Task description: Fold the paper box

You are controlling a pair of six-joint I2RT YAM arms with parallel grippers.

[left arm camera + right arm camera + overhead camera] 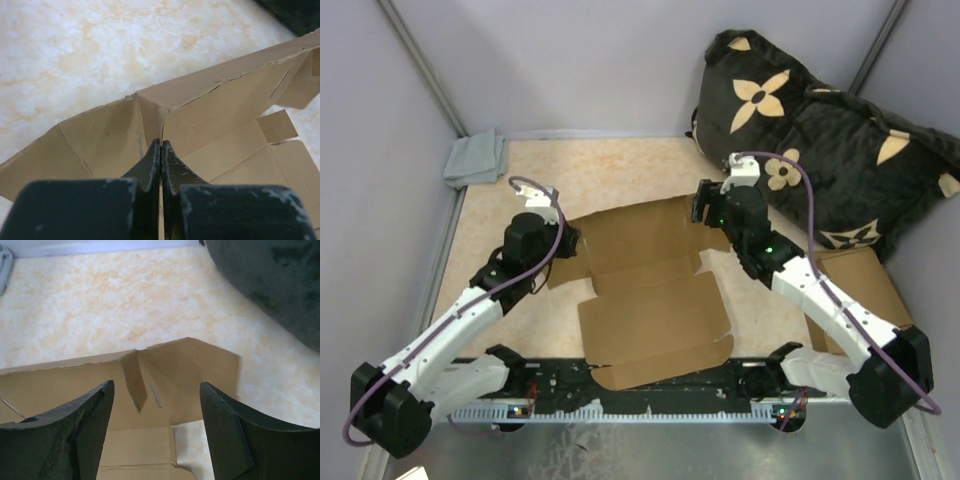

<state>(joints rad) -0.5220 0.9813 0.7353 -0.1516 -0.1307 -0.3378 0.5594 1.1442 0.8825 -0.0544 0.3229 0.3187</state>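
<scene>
The paper box [655, 310] lies mid-tabletop [620, 165], its near flap reaching the near edge. The left pincer [161, 145] is clamped on the box's raised left corner. The right pincer [156, 386] gapes around the far-right flap. Bare tabletop lies beyond, and a cushion [820, 140] crowds the far right.

A robot lab cell: plain lilac partition walls [600, 60] on metal posts [421, 65] box in a beige marbled counter [620, 165], with two white arms [450, 330] bolted along the frame's bottom edge.
</scene>
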